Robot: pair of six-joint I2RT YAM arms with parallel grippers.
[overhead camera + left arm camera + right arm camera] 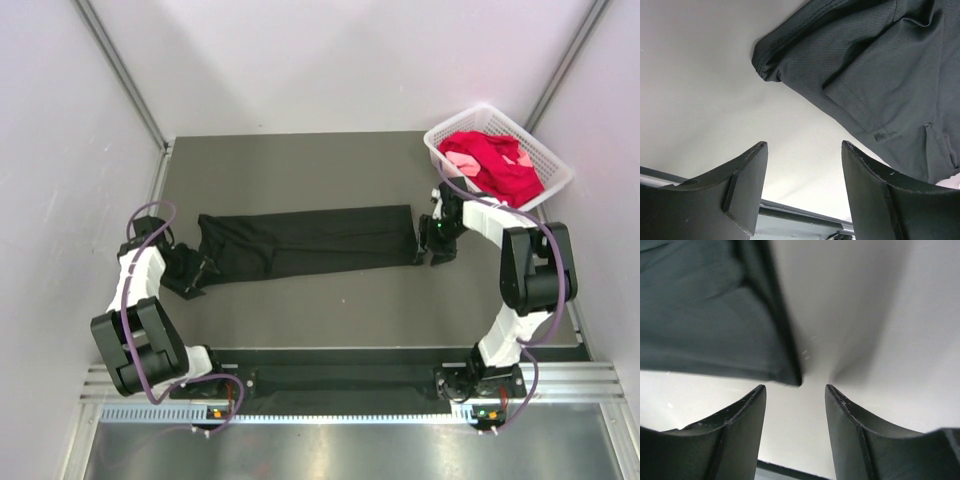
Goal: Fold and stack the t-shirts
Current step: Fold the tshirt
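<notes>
A black t-shirt (300, 243) lies folded into a long strip across the grey table. My left gripper (197, 273) is open and empty at the strip's left end; in the left wrist view (804, 147) the shirt's hem and sleeve (880, 65) lie just beyond the fingertips. My right gripper (428, 246) is open and empty at the strip's right end; in the right wrist view (795, 390) the shirt's corner (715, 315) sits just ahead of the left finger. A red t-shirt (500, 165) and a pale pink t-shirt (462, 158) lie crumpled in the basket.
A white plastic lattice basket (440, 150) stands at the table's far right corner, just behind my right arm. White walls close in the left, right and back. A metal rail runs along the near edge.
</notes>
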